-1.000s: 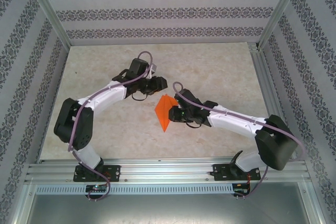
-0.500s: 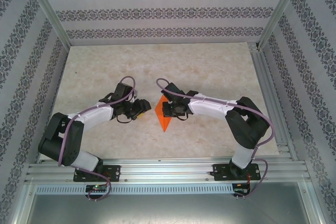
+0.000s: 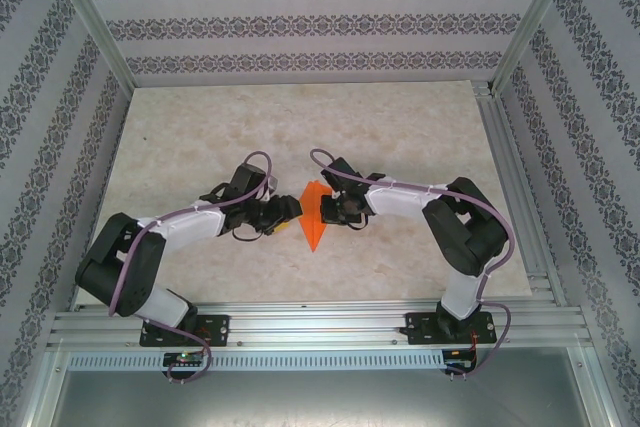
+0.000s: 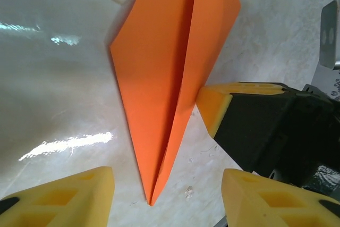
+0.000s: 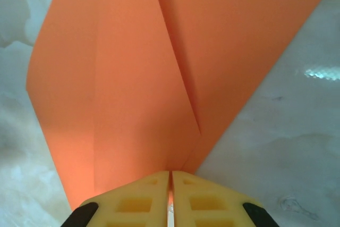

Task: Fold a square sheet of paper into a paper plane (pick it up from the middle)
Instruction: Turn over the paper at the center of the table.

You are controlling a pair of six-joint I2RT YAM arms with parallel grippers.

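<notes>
Plane [image 3: 315, 215] lies on desk [image 3: 400, 127], centre. Left gripper [image 3: 292, 210] stands just left of it; right gripper [image 3: 326, 209] touches its right edge.

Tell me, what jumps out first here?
The bright orange plane jumps out, in the middle of the pale table, its sharp tip pointing toward the arms' bases. The right tool pinches its edge, and the left tool hangs open on the other side.
</notes>
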